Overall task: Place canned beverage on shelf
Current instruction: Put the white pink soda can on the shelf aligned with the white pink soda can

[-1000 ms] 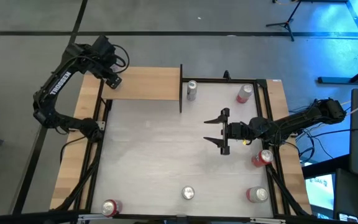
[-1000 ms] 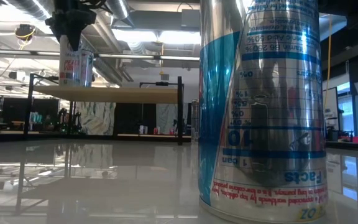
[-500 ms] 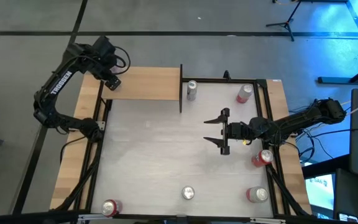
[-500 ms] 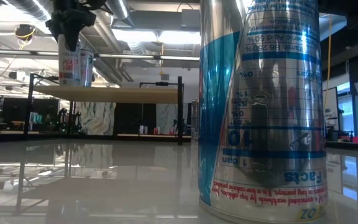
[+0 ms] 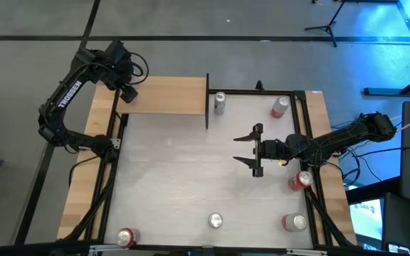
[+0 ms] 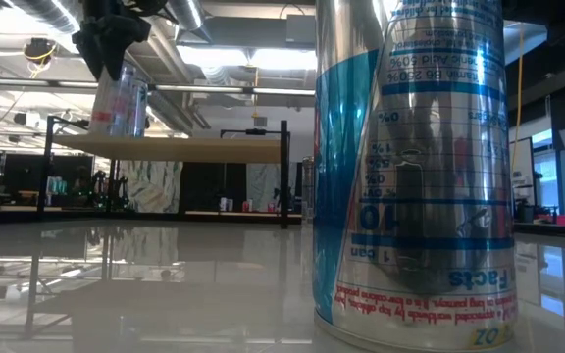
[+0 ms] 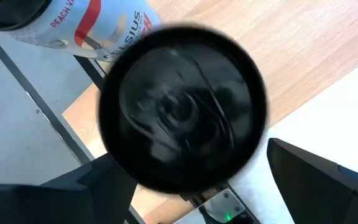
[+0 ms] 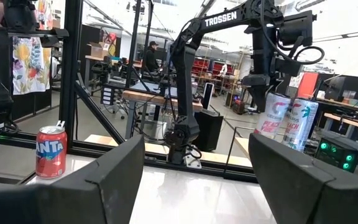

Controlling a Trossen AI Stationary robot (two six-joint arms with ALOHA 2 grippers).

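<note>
Tan shelf [image 5: 169, 96], tilted white can [image 6: 116, 98]

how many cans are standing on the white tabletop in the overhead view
6: two at the far edge, silver can and red can; one at the right edge; three along the near edge. Shelf cans hidden.

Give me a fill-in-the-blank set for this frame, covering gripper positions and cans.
1. The left gripper hovers above the wooden ___.
2. The right gripper stands ___ over the tabletop, holding nothing.
3. The can beneath the left gripper is ___, not upright.
Missing: shelf; open; tilted.
</note>
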